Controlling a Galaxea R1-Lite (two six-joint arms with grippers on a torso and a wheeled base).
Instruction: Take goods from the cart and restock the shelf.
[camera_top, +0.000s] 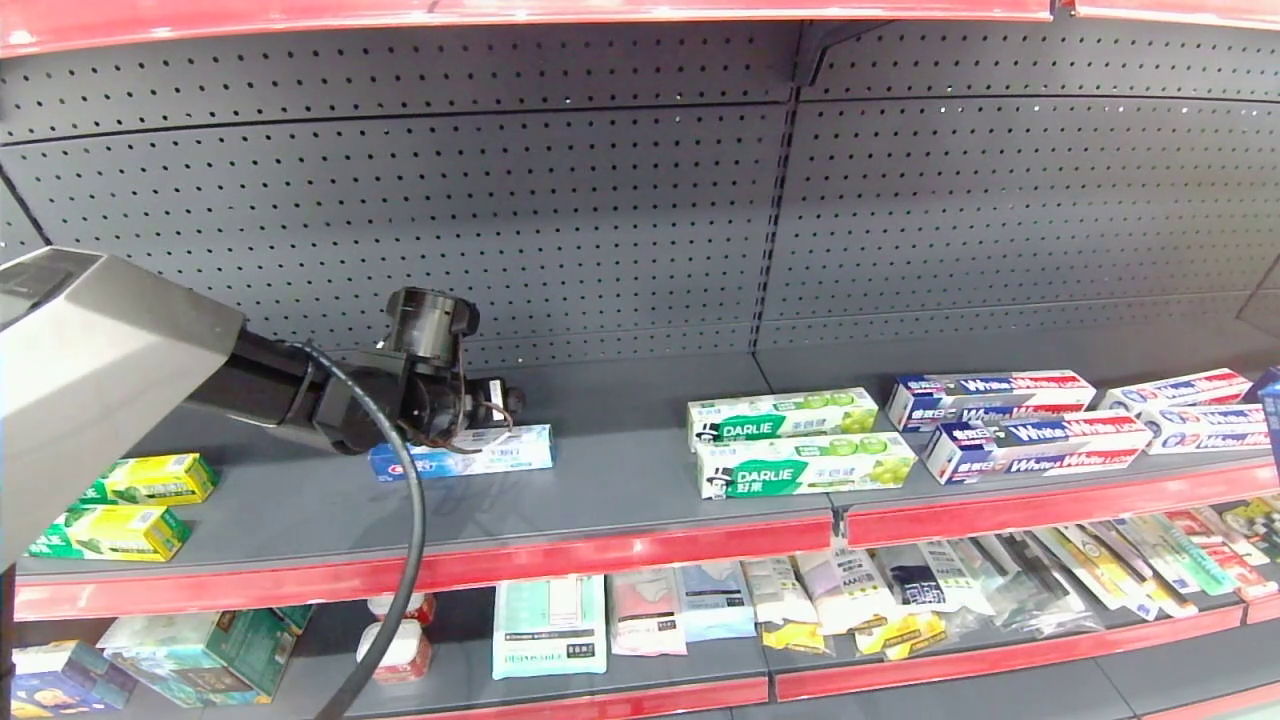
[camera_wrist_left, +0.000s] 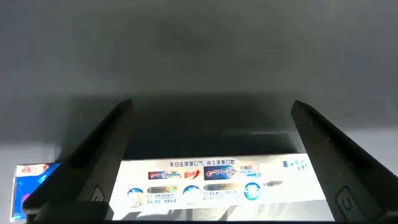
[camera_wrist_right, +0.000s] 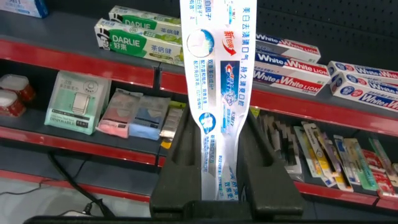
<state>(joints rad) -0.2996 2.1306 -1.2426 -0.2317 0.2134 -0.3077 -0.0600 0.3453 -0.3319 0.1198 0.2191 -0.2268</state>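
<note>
The shelf (camera_top: 620, 470) is being restocked, and the step in hand is judged to be the release of a blue toothpaste box (camera_top: 515, 452). This box is laid flat on the bare board, toward the left and far side, well apart from the green boxes (camera_top: 790, 445) to its right. The left gripper (camera_top: 490, 415) is held just over it. In the left wrist view its fingers (camera_wrist_left: 106, 162) are seen spread wide, with the box lying across beneath them and not clamped.

A second toothpaste box (camera_wrist_right: 214, 56) is gripped tight at one end by the right gripper (camera_wrist_right: 219, 124), in front of the shelf.

The next move is judged to call for a clean lift and withdrawal of the left gripper, so the laid box is not dragged. The second toothpaste box could then be turned flat and set beside it.

The laid box's back edge is partly covered by the wrist in the head view. Contact between pads and box cannot be settled. The held box's far end is cut off.
</note>
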